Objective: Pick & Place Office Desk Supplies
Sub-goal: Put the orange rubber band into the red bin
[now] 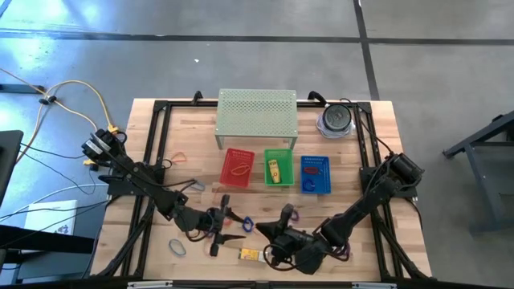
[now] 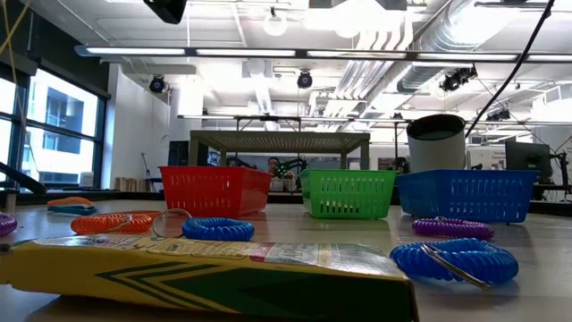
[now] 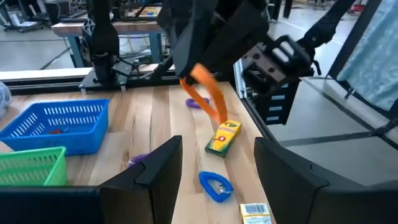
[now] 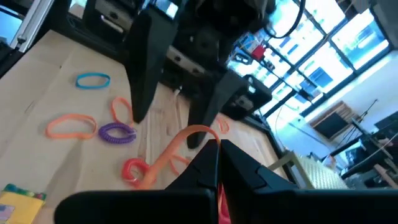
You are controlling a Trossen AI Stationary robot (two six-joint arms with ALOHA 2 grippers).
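Bright overhead strip lights, window glare at left, blurred foreground box (image 2: 206, 273), soft shadows

This is a robotics lab or workshop in an industrial building. Exposed ducts and pipes (image 2: 447, 36) run under the ceiling among strip lights (image 2: 250, 51). The floor (image 1: 241, 32) is bare polished concrete, with loose cables (image 1: 72, 88) trailing to the wooden counter (image 1: 193, 128), which carries a black metal frame (image 1: 157, 108). Workbenches (image 3: 74, 28) stand behind, beside tall windows (image 2: 54, 116).
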